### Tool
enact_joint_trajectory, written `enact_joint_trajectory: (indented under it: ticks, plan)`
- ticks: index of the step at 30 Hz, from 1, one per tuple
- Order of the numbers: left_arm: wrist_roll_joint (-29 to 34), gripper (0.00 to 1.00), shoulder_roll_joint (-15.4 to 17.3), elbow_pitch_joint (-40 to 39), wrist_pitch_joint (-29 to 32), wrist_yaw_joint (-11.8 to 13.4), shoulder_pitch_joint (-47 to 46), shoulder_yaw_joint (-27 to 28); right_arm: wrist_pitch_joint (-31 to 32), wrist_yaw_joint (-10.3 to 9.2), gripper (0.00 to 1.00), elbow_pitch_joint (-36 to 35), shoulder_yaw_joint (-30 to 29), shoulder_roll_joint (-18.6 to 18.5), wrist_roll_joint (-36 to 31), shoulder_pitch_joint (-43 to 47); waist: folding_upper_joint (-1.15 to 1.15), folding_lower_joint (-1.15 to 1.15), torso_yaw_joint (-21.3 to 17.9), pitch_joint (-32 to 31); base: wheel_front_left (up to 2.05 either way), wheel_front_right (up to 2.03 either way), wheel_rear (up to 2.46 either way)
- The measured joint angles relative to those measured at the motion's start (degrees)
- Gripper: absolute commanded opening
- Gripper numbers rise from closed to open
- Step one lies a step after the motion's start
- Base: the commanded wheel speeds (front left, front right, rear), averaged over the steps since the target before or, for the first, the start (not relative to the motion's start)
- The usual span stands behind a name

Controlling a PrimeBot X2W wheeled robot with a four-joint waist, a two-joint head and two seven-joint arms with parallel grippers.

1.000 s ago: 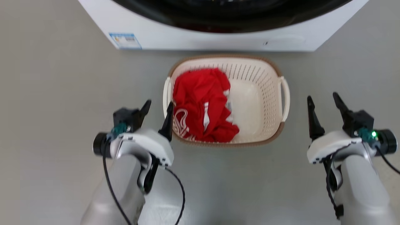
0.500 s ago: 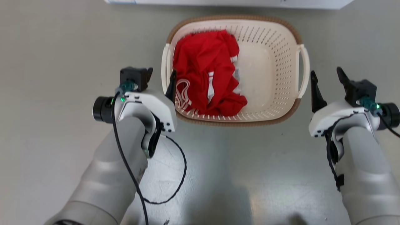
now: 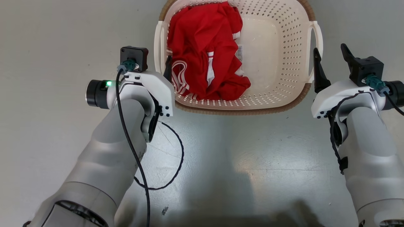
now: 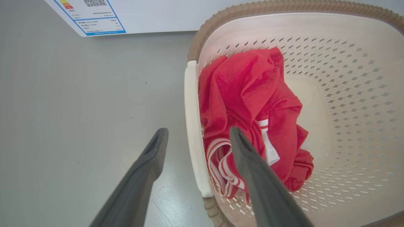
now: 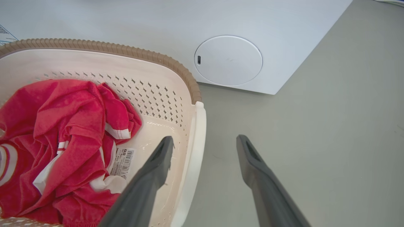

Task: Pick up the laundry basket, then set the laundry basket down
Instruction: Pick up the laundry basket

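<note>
From my head, the top edge cuts off the far end of the laundry basket (image 3: 284, 63), and the wrist camera block (image 3: 134, 59) covers 1 finger of my left gripper (image 3: 152, 63). The red garment (image 3: 205, 47) hides the basket floor beneath it. The washing machine (image 5: 268, 37) is cropped, and the print on its label (image 4: 91, 15) and on the garment's barcode tag (image 5: 123, 160) is too small to read.

Found bare floor (image 3: 240, 164) free at 3, 6 and 9 o'clock of laundry basket (image 3: 284, 47); blocked at 12 by washing machine (image 5: 252, 25).
</note>
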Motion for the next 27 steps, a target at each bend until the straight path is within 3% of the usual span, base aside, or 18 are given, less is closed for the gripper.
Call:
enact_joint_trajectory:
  ticks: [12,27]
  plan:
    - [-3.0,1.0,0.0,3.2,-0.7,0.5,-3.0,-3.1,0.0,0.01,1.0,1.7,0.8,-0.1,0.6,-1.5,0.0,0.0,-0.3,2.2,0.0,0.0,0.0]
    - [-6.5,1.0,0.0,5.3,2.4,1.1,-6.5,-7.9,-0.1,0.0,1.0,13.3,-1.6,-0.2,1.1,-9.0,0.0,0.0,-1.1,4.2,0.0,0.0,0.0]
